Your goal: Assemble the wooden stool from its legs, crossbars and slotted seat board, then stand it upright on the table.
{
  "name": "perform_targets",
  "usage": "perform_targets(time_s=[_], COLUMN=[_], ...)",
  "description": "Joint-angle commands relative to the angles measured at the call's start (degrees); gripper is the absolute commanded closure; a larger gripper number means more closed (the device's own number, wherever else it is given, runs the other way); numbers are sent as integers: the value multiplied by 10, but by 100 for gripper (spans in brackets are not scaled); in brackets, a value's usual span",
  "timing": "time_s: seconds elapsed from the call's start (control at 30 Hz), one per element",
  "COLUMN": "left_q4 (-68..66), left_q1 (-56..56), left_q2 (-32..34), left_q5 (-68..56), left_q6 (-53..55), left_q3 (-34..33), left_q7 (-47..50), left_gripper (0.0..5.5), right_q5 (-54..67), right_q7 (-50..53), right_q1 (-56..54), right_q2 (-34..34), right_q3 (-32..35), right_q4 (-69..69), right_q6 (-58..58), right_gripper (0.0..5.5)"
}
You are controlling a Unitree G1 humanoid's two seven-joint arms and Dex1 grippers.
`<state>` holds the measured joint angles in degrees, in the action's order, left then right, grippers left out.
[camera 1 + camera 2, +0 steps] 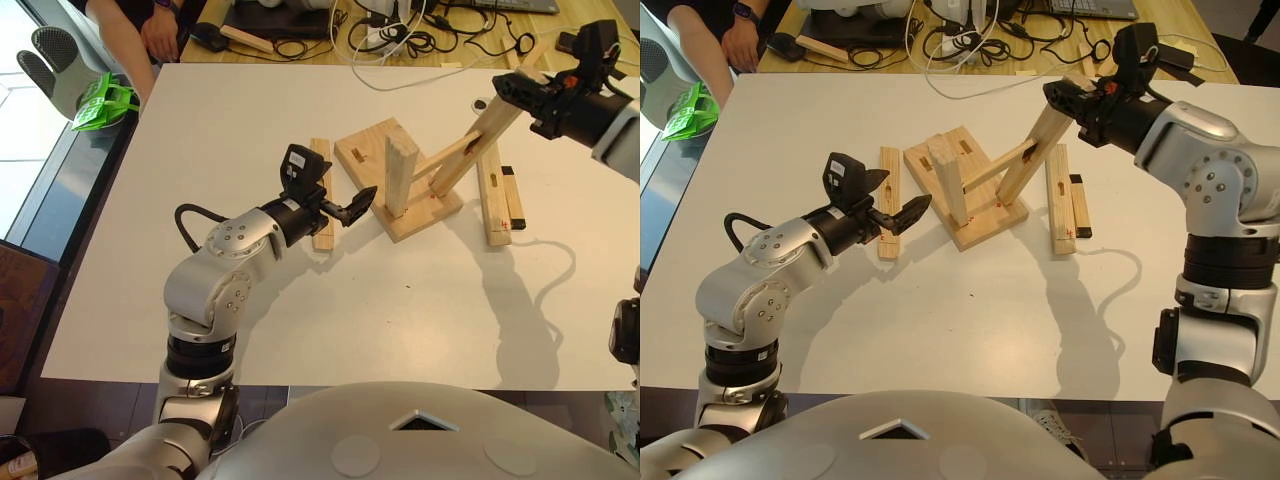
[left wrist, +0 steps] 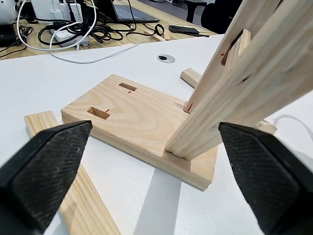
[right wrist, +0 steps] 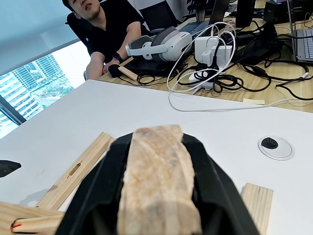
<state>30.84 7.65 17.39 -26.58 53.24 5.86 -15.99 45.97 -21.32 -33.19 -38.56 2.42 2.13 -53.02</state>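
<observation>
The slotted seat board point(image 1: 362, 152) lies flat mid-table. One leg point(image 1: 401, 172) stands upright in it. A second leg point(image 1: 478, 142) leans at a tilt, joined to the first by a crossbar point(image 1: 447, 157). My right gripper point(image 1: 522, 92) is shut on the top end of the tilted leg point(image 3: 156, 181). My left gripper point(image 1: 358, 208) hangs open just left of the board, low over the table, its black fingers point(image 2: 44, 166) pointing toward the upright leg point(image 2: 234, 83) and board point(image 2: 127, 115). A loose slotted bar point(image 1: 322, 195) lies under the left wrist.
Two more wooden bars point(image 1: 492, 195), one with dark ends point(image 1: 512, 200), lie right of the board. A cable grommet point(image 1: 480, 104) sits behind them. Cables and a power strip point(image 3: 210, 46) crowd the far desk. The table's front half is bare white.
</observation>
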Motion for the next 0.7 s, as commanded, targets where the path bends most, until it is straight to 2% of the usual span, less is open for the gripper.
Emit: perform_targets(time_s=[0.03, 0.23, 0.43, 0.7], left_q4=[2, 2, 1, -1], left_q1=[3, 3, 3, 9], left_q2=[2, 5, 4, 2], left_q5=[7, 7, 8, 10], left_q6=[0, 1, 0, -3], left_q3=[5, 5, 5, 8], left_q7=[0, -2, 0, -1], left_gripper=[70, 70, 70, 70], right_q5=[-51, -82, -52, -79], right_q7=[4, -14, 15, -6], right_q1=[57, 80, 62, 52], right_q2=[16, 5, 40, 40], right_q3=[-41, -52, 13, -5], right_q4=[40, 30, 54, 81], right_q6=[-46, -24, -53, -55], right_gripper=[449, 448, 448, 448])
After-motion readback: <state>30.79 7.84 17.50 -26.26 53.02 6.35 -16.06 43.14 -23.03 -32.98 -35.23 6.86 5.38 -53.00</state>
